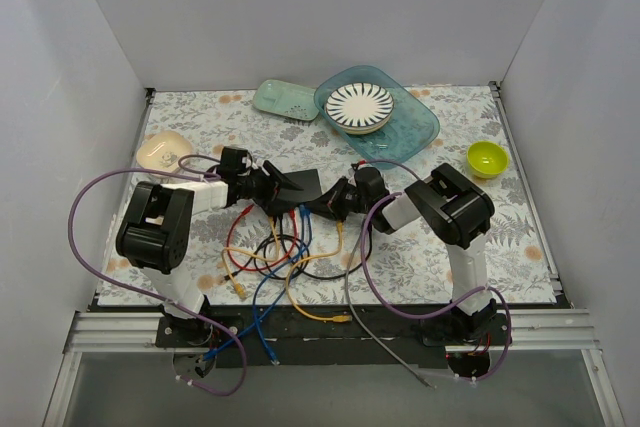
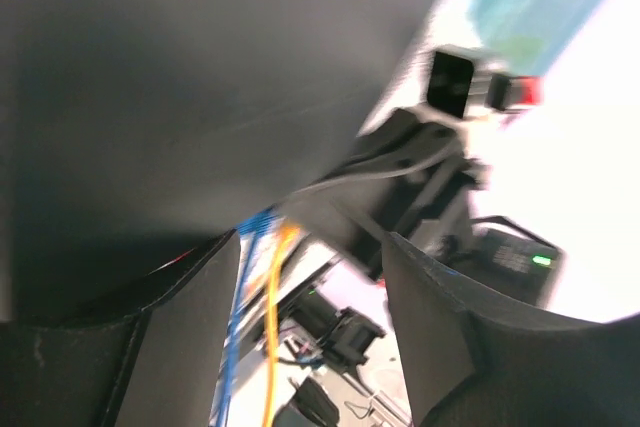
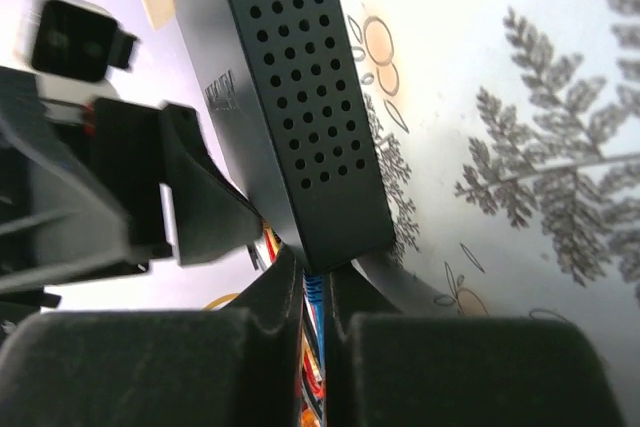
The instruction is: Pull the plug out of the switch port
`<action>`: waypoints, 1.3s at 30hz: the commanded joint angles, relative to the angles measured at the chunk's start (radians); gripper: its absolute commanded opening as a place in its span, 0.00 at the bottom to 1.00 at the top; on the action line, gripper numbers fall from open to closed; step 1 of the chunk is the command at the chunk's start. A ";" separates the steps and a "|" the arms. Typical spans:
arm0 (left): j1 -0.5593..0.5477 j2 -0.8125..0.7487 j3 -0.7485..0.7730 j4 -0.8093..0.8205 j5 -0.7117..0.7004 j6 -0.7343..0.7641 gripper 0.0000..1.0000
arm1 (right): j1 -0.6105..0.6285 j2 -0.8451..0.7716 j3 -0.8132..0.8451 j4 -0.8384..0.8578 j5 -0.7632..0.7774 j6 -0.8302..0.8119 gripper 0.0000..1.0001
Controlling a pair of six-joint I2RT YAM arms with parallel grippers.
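The switch (image 1: 300, 185) is a flat black box at mid-table, tipped up, with perforated sides in the right wrist view (image 3: 290, 97). It fills the upper left of the left wrist view (image 2: 180, 77). Several red, yellow, blue and black cables (image 1: 280, 252) run from its near edge. My right gripper (image 1: 332, 202) is shut on a blue plug (image 3: 314, 295) right at the switch's corner, fingers (image 3: 280, 327) nearly together. My left gripper (image 1: 268, 187) stands open (image 2: 312, 247) at the switch's left side. One of its fingers (image 3: 200, 207) lies against the switch's face.
A teal tray (image 1: 415, 132) holding a striped plate (image 1: 360, 107) sits at the back, with a pale green dish (image 1: 285, 99) to its left. A yellow-green bowl (image 1: 487, 158) is at right and a beige dish (image 1: 163, 152) at left. White walls enclose the table.
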 commanded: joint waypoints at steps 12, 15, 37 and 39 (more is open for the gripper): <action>-0.006 0.042 -0.043 -0.085 -0.082 0.021 0.59 | 0.034 0.035 -0.015 -0.105 -0.137 -0.178 0.01; -0.005 0.042 -0.044 -0.077 -0.088 0.009 0.59 | 0.035 0.029 -0.058 -0.125 -0.172 -0.224 0.01; 0.009 -0.071 0.038 -0.109 -0.149 0.040 0.66 | -0.052 -0.428 -0.049 -0.747 0.262 -0.652 0.39; 0.012 -0.071 0.051 -0.114 -0.149 0.041 0.68 | -0.051 -0.415 -0.009 -0.695 0.209 -0.649 0.49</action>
